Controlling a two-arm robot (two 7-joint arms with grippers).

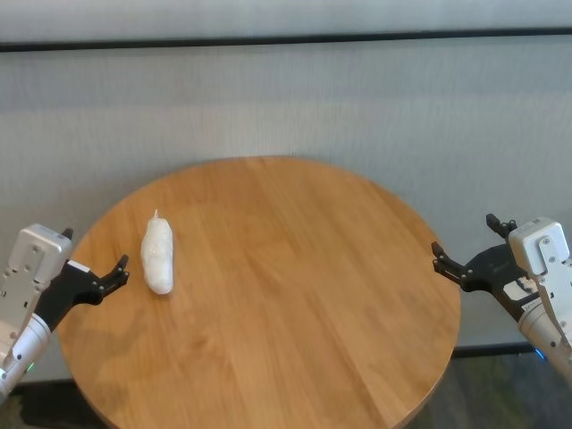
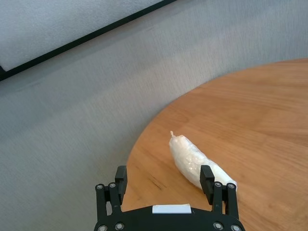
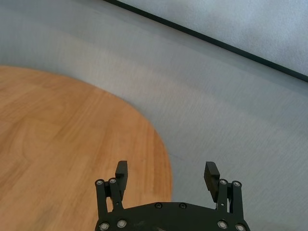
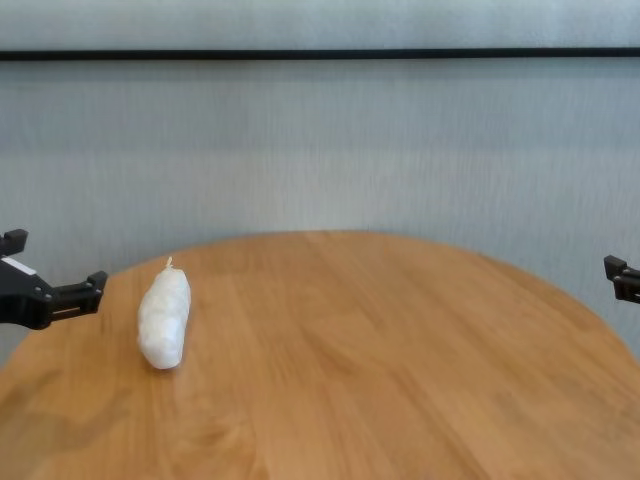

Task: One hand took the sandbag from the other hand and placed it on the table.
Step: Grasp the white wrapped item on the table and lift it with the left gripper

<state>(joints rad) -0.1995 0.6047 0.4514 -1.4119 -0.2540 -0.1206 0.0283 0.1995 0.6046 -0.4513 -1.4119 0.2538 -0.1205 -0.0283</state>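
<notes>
The sandbag point(image 1: 157, 255) point(image 4: 164, 318), a white lumpy pouch, lies on the left part of the round wooden table point(image 1: 295, 268), with its twisted tip pointing away from me. My left gripper point(image 1: 94, 252) point(image 4: 55, 262), the green-lit one, hovers open at the table's left edge, just short of the bag and holding nothing. In the left wrist view the sandbag point(image 2: 195, 161) rests on the wood just beyond the open left gripper point(image 2: 163, 175). My right gripper point(image 1: 463, 237) point(image 3: 167, 171), the blue-lit one, stands open and empty at the table's right edge.
A grey textured wall with a dark stripe point(image 1: 286, 40) runs behind the table. Bare wood point(image 4: 380, 350) stretches between the bag and the right edge. Grey floor point(image 3: 231, 130) lies beyond the rim.
</notes>
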